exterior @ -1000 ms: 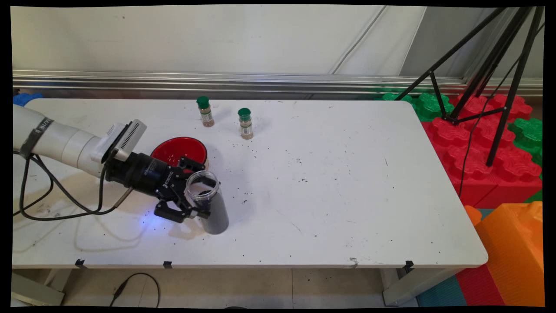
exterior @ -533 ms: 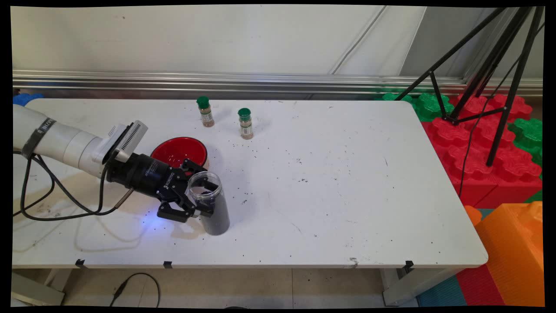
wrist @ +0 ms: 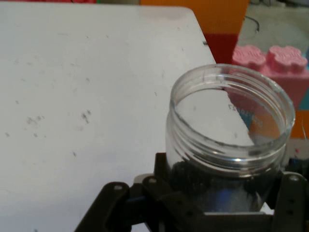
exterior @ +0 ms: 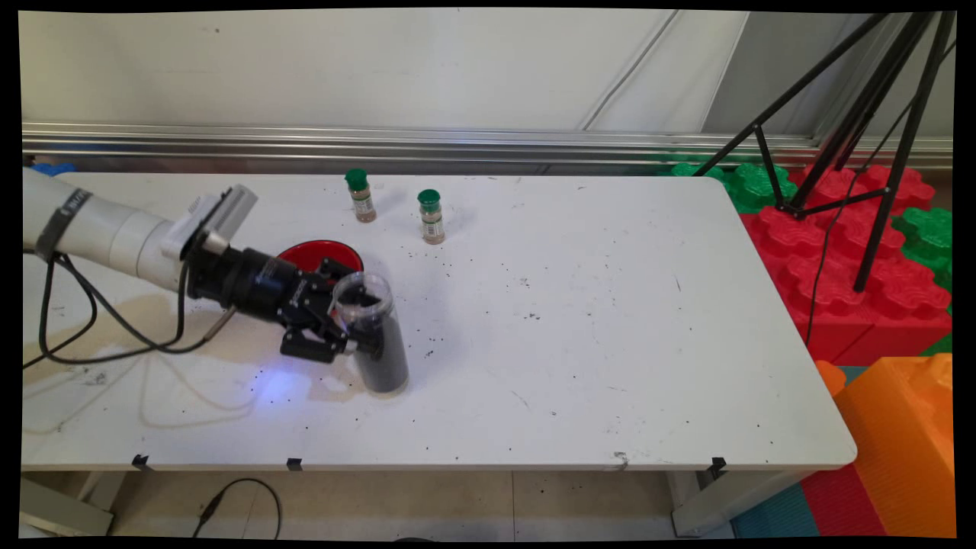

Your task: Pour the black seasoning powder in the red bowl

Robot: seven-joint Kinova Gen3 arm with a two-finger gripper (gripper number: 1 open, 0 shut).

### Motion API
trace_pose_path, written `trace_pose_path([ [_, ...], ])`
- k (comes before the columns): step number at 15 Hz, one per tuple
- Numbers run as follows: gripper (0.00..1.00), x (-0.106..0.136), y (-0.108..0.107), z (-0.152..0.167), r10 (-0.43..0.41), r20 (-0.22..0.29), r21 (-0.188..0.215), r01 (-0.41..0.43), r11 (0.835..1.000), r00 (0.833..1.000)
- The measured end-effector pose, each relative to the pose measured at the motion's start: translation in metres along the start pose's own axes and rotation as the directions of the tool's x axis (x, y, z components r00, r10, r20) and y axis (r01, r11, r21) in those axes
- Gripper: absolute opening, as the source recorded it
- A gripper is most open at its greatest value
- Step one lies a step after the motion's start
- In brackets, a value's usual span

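Note:
My gripper (exterior: 352, 316) is shut on a clear lidless jar (exterior: 376, 335) about two-thirds full of dark grains. The jar stands nearly upright at the table's near left, its base close to or on the white table (exterior: 579, 343); I cannot tell which. In the hand view the jar (wrist: 231, 145) fills the lower right, its open mouth facing the camera, with the gripper (wrist: 224, 193) clasping its sides. A red bowl (exterior: 314, 254) lies just behind the gripper, partly hidden by it.
Two small spice bottles with green caps (exterior: 361, 196) (exterior: 431, 216) stand near the table's far edge. Dark grains are scattered over the tabletop. A black tripod (exterior: 854, 137) and red, green and orange foam blocks (exterior: 854, 252) stand off the right end.
The gripper has carried the jar a little toward the far side and right, and it now covers more of the red bowl.

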Motion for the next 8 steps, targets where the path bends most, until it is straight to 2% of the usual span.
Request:
trace_pose_path([
  [5, 0.0, 0.02, -0.01, -0.009, -0.027, -0.041, 0.032, 0.028, 0.999, 0.999],
  [8, 0.0, 0.038, -0.022, -0.017, -0.038, -0.072, 0.067, 0.043, 0.997, 0.997],
])
